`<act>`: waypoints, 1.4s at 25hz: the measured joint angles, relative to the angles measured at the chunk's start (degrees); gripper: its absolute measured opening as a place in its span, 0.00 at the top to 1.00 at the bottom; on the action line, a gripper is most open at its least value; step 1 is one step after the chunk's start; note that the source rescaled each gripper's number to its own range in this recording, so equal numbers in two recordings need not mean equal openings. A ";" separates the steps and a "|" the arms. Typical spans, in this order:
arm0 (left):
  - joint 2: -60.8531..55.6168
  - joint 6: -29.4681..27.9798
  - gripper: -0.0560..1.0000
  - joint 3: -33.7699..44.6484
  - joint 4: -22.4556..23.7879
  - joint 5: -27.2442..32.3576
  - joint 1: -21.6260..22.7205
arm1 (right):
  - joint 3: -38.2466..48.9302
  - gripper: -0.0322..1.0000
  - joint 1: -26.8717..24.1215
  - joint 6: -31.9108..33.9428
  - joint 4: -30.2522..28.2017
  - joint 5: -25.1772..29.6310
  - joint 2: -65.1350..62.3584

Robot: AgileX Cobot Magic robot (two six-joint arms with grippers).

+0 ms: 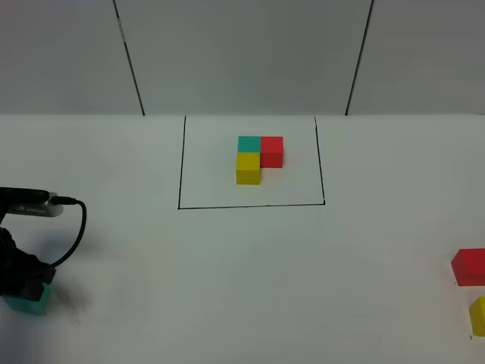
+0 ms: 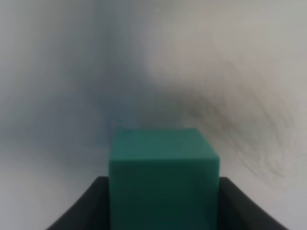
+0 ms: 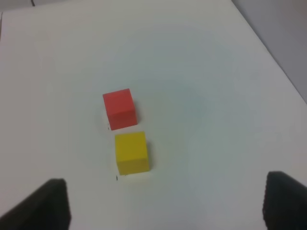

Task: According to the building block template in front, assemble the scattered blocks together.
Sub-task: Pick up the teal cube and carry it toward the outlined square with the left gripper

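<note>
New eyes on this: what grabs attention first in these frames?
The template trio of teal, red and yellow cubes sits inside the black outline, centre-far on the table. Next comes the left pincer, shut on the loose teal cube at the near left edge. The loose red cube and yellow cube lie close together at the right edge, and the open right pincer hangs near them.

No legible text, label, brand, number or sign appears in any view. The grey camera housing [image 1: 34, 206] at the left edge of the exterior high view carries a faint light marking along its side. The marking is too small and blurred to read.
</note>
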 joint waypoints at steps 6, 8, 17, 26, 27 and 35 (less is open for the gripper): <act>0.01 1.73 0.94 -11.03 -2.11 12.47 0.00 | 0.00 0.32 0.00 0.00 0.00 0.00 0.00; 0.01 2.85 0.94 -14.23 -2.63 15.11 -0.67 | 0.00 0.32 0.00 0.00 0.00 0.00 0.00; 0.06 13.81 0.94 -22.57 -2.70 17.11 -17.93 | 0.00 0.32 0.00 0.00 0.00 0.00 0.00; 0.06 22.23 0.94 -23.00 -2.57 6.11 -33.89 | 0.00 0.32 0.00 0.00 0.00 0.00 0.00; 0.18 23.35 0.94 -23.00 -2.24 5.68 -34.70 | 0.00 0.32 0.00 0.00 0.00 0.00 0.00; 3.80 30.54 0.94 -23.00 1.05 7.53 -37.61 | 0.00 0.32 0.00 0.00 0.00 0.00 0.00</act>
